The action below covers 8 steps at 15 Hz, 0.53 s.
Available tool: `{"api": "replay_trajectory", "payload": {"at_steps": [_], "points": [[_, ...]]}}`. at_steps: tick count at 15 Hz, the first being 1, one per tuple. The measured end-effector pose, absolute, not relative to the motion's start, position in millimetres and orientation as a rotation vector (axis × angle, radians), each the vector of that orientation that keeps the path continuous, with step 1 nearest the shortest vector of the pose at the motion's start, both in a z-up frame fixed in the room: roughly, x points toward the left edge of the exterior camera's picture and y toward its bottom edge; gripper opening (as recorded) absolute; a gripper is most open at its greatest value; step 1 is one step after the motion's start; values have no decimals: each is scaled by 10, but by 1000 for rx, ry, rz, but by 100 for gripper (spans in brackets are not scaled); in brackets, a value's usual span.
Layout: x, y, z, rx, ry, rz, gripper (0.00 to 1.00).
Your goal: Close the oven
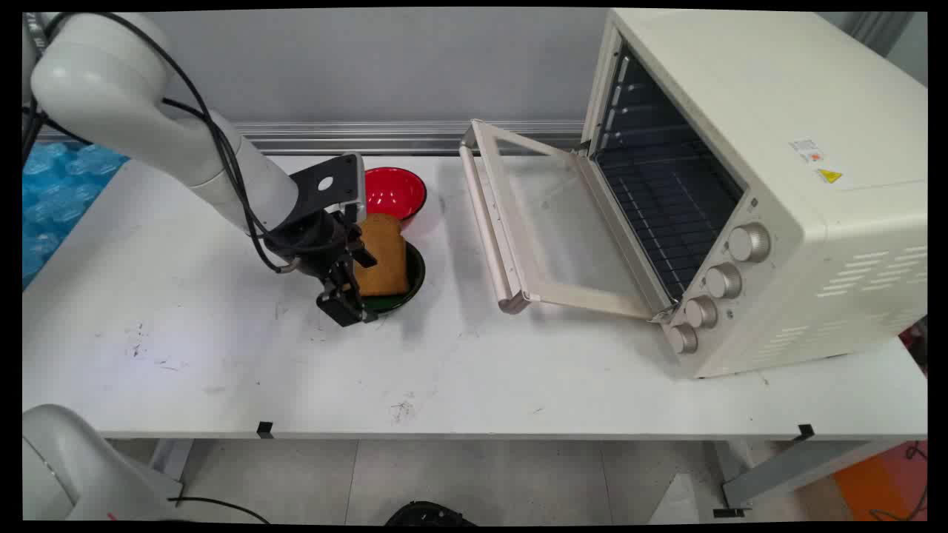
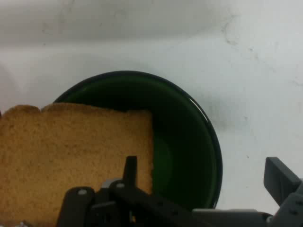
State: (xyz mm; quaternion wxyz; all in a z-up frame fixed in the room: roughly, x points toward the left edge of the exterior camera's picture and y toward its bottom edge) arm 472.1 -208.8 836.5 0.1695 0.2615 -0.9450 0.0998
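Toast [image 1: 383,255] in bowl [image 1: 412,277], oven [image 1: 748,185] rightward

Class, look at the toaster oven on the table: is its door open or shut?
Open. The toaster oven has its glass door swung down toward the table, exposing the dark interior and wire rack.

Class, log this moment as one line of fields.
gripper: open, at slice of brown toast | toast: in dark green bowl | behind: red bowl | right: cream toaster oven, door open
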Motion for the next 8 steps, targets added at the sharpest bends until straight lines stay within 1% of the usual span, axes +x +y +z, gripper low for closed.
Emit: {"api": "replay_trajectory", "payload": {"at_steps": [3,8], "points": [[4749,-2078,8432,733,-2685,272,100],[4863,-2013,8649,714,-2695,238,100]]}}
